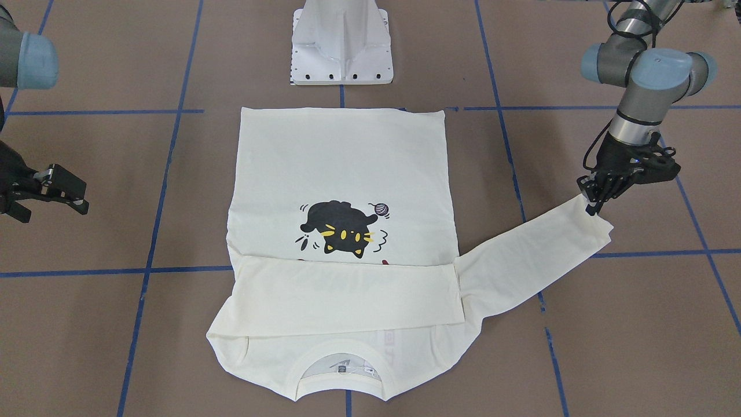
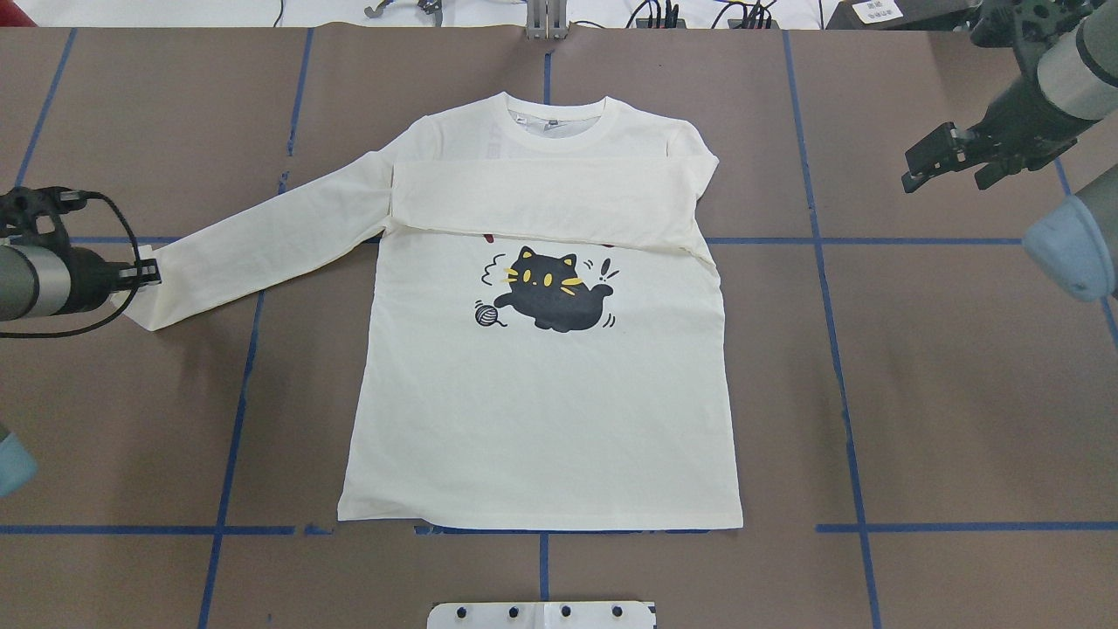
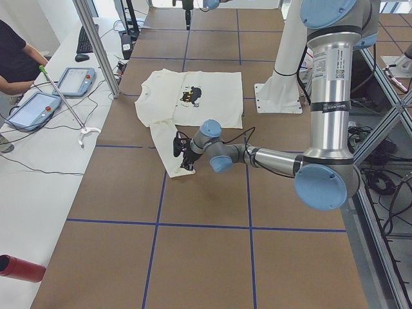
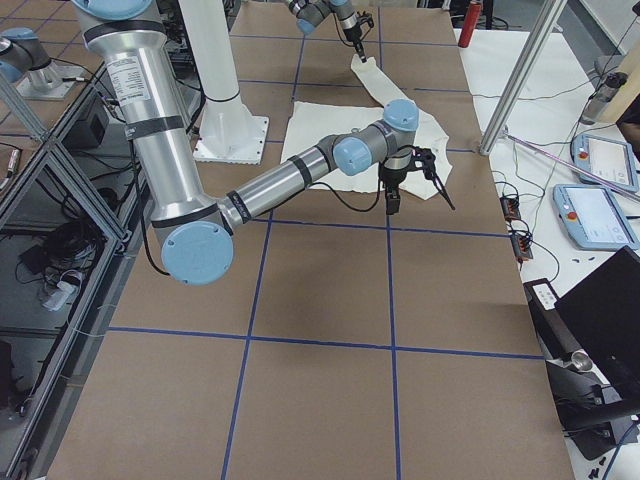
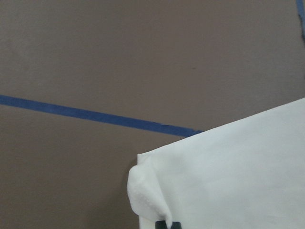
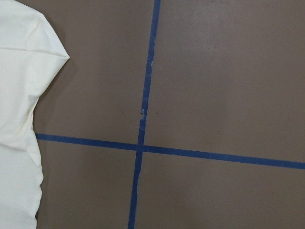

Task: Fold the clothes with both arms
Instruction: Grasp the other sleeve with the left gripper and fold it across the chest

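Observation:
The cream-white shirt point(image 2: 541, 411) lies flat with its front up and the black cat print point(image 2: 550, 293) showing. One sleeve point(image 2: 541, 201) is folded across the chest and covers most of the red lettering. The other sleeve point(image 2: 262, 240) stretches out towards my left side. My left gripper point(image 2: 144, 273) is shut on that sleeve's cuff point(image 5: 152, 200), low over the table; it also shows in the front-facing view point(image 1: 591, 202). My right gripper point(image 2: 948, 157) is open and empty, held above bare table beside the shirt's shoulder edge point(image 6: 19, 95).
The white pedestal base point(image 1: 341, 43) stands just behind the shirt's hem. Blue tape lines point(image 2: 838, 349) grid the brown table. An aluminium post point(image 3: 96, 45) and tablets point(image 3: 38, 109) are on the operators' side, and a red cylinder point(image 3: 19, 267) lies off the table.

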You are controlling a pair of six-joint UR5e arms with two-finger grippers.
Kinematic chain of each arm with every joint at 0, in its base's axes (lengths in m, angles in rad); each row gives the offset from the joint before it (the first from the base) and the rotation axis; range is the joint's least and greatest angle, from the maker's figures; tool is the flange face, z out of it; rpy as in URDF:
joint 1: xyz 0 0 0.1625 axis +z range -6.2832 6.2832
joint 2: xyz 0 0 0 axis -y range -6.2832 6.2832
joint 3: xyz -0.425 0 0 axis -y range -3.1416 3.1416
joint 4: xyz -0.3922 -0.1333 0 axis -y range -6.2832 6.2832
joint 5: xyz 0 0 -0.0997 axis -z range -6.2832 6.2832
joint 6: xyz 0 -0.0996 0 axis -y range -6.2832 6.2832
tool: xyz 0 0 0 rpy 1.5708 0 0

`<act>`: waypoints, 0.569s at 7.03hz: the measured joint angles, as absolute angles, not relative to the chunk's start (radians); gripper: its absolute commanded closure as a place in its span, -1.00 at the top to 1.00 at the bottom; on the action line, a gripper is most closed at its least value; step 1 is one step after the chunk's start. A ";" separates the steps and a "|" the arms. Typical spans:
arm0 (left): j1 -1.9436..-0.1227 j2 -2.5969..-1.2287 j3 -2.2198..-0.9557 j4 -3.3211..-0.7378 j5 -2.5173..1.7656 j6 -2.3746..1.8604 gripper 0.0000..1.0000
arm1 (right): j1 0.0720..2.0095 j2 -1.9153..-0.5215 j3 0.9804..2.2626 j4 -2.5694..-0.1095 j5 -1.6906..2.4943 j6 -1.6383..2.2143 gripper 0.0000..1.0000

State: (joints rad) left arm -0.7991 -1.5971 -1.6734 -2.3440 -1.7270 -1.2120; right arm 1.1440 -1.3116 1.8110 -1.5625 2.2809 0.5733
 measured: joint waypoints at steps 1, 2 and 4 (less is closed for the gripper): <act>-0.799 -1.704 -1.679 -2.230 -1.731 -1.212 -1.00 | 1.162 -1.348 1.818 -1.559 2.285 0.573 1.00; -0.798 -1.818 -1.681 -2.115 -1.735 -1.212 -1.00 | 1.182 -1.388 1.829 -1.557 2.286 0.567 1.00; -0.797 -2.031 -1.682 -1.918 -1.745 -1.212 -1.00 | 1.225 -1.471 1.857 -1.556 2.287 0.517 1.00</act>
State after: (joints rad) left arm -0.7972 -2.0306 -1.6819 -1.9183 -1.7447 -1.2119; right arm 1.2245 -1.4711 1.8574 -1.5563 2.2867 0.5168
